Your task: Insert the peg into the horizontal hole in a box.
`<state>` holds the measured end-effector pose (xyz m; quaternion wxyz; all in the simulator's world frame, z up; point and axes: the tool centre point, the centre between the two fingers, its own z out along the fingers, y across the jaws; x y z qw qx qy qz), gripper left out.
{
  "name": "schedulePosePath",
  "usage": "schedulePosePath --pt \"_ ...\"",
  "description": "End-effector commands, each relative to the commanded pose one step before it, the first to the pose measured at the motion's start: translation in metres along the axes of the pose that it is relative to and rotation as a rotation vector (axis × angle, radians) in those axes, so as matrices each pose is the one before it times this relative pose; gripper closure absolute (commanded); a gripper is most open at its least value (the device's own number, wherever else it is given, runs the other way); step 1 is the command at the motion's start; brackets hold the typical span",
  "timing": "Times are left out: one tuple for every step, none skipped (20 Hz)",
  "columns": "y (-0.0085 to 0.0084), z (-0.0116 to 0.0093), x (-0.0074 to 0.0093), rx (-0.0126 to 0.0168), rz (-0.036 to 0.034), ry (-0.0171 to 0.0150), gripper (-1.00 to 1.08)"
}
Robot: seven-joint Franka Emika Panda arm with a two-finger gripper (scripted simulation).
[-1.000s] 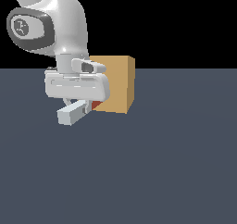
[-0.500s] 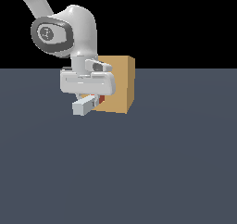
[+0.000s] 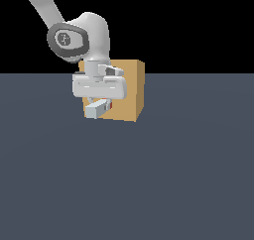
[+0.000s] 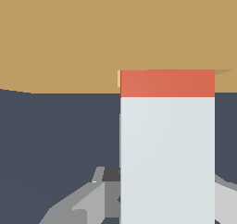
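Observation:
The tan box (image 3: 130, 90) stands on the dark floor in the exterior view, partly behind my arm. The peg (image 3: 98, 107) lies horizontal in my gripper (image 3: 99, 105), which is shut on its white half. Only a sliver of its orange-red half (image 3: 109, 105) shows at the box's face; the rest is hidden inside. The hole itself is hidden by the peg and hand. In the wrist view the peg (image 4: 166, 153) runs from the fingers (image 4: 88, 200) to the box (image 4: 92, 33), with a short orange-red band (image 4: 166, 83) at the box's face.
The dark grey floor (image 3: 173, 174) spreads around the box. My arm's white links (image 3: 79, 35) rise toward the exterior view's upper left, above the box.
My gripper and the peg have moved toward the exterior view's right, into the box. Less of the orange-red half shows now than a second ago.

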<state>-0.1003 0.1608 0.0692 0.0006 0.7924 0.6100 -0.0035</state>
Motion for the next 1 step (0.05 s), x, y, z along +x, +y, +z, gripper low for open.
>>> schedulePosePath --pt "0.00223 -0.00178 0.01131 -0.00565 -0.00519 0.00800 1.08"
